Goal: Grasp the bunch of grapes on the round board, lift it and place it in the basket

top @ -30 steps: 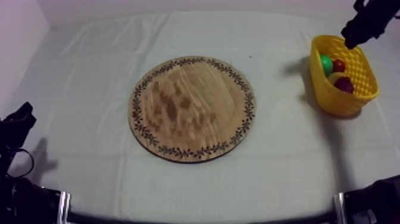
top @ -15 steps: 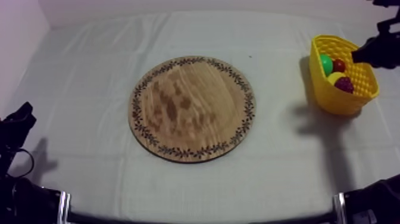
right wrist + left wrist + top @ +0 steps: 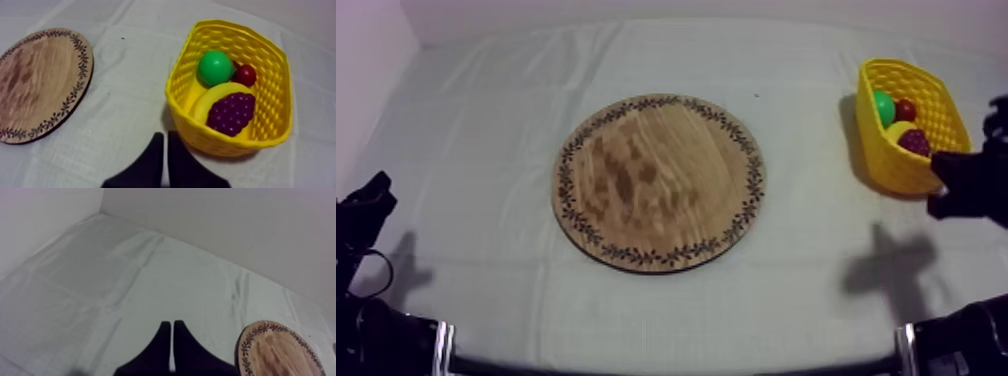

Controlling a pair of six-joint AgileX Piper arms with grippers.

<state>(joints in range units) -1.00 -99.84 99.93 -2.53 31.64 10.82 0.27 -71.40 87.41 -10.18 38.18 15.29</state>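
The right arm is moving well above the table at its right edge, the right claw pinched together on nothing, just short of the yellow basket. The left claw rests closed, empty. In the basket the bunch of grapes lies on a banana, beside 1 green fruit and 1 small red fruit

Green fruit, banana, small red fruit

The wooden board at mid-frame is matt, grained wood with a dark rim pattern. The cloth under it is matt and creased. At the upper right, the yellow basket is lattice plastic. Inside it, the bunch of grapes looks knobbly and the green fruit smooth with a slight sheen.
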